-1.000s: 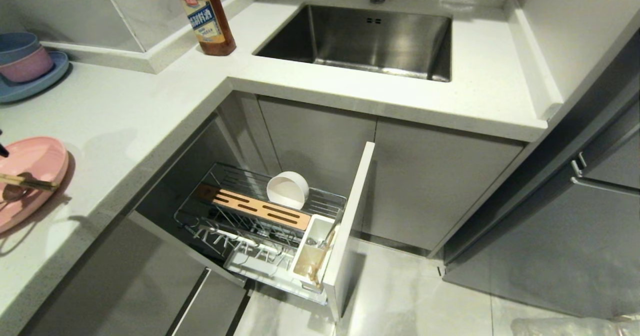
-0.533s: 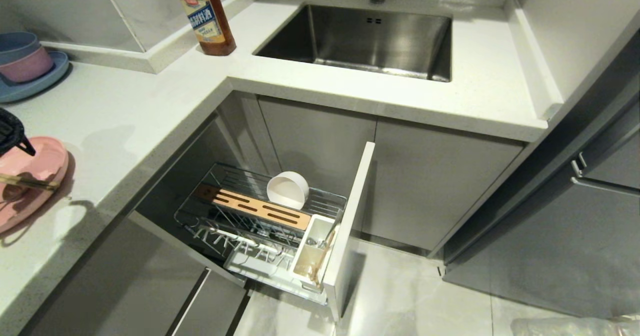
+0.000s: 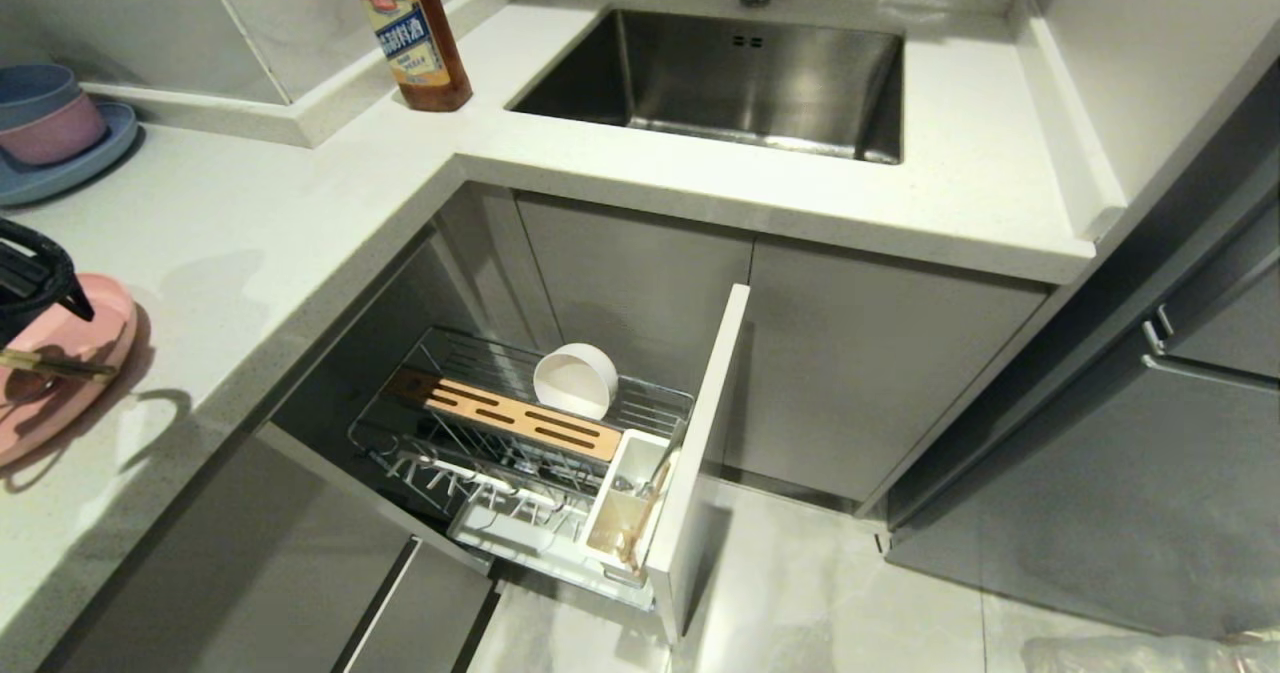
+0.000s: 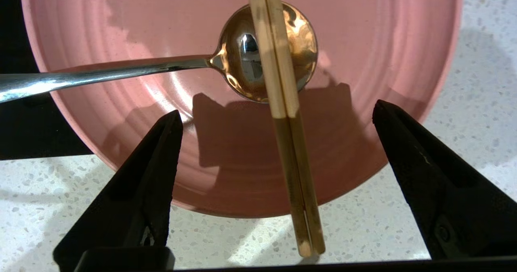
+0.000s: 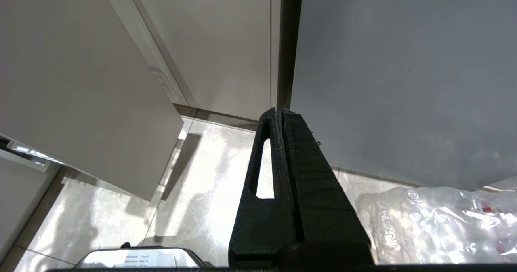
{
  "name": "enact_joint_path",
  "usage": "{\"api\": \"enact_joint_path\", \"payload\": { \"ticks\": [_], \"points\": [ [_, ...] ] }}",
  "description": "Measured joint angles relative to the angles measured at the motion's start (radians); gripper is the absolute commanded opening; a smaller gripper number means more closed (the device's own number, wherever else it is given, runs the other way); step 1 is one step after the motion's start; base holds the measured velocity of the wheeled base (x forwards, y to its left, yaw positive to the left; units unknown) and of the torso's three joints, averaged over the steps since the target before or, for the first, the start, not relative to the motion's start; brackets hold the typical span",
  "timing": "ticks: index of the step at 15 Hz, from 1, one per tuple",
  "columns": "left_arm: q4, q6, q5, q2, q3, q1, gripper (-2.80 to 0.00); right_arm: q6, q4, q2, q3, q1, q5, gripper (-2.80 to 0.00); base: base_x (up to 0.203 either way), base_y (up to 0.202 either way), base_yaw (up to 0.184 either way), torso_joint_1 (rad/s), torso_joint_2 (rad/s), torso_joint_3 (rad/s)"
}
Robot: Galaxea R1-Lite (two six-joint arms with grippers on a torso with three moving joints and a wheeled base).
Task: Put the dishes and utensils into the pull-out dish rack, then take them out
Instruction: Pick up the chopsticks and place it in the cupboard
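Now left gripper (image 4: 276,106) wider, above chopsticks (image 4: 282,102).

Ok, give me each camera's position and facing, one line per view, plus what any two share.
Head view: high, looking down at the countertop, sink and pull-out dish rack; left gripper shows at its left edge.
Left wrist view: behind the open left gripper, facing the pink plate, spoon and chopsticks.
Right wrist view: low, facing floor and cabinet doors; shut right gripper.
Shared: head and left wrist both see plate and chopsticks.
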Motion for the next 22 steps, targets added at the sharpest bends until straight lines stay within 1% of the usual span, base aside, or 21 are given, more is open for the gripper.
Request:
{"api": "enact_joint_path", "payload": {
  "ticks": [5,9,13,22],
  "points": [
    [-0.001,0.0,0.0,0.002,0.022,0.001,0.0,0.0,0.0,0.0,0.0,0.0,0.0,-2.8,0.0,0.0,0.0,0.0,0.0,0.0],
    [-0.006,-0.001,-0.003,0.007,0.028,0.014,0.0,0.0,0.0,0.0,0.0,0.0,0.0,-2.8,0.0,0.0,0.0,0.0,0.0,0.0],
    [-0.007,-0.001,-0.042,0.011,0.034,0.018,0.0,0.0,0.0,0.0,0.0,0.0,0.0,-2.8,0.0,0.0,0.0,0.0,0.0,0.0],
    [-0.01,-0.001,-0.05,0.03,0.039,0.025,0.0,0.0,0.0,0.0,0.0,0.0,0.0,-2.8,0.0,0.0,0.0,0.0,0.0,0.0]
  ]
}}
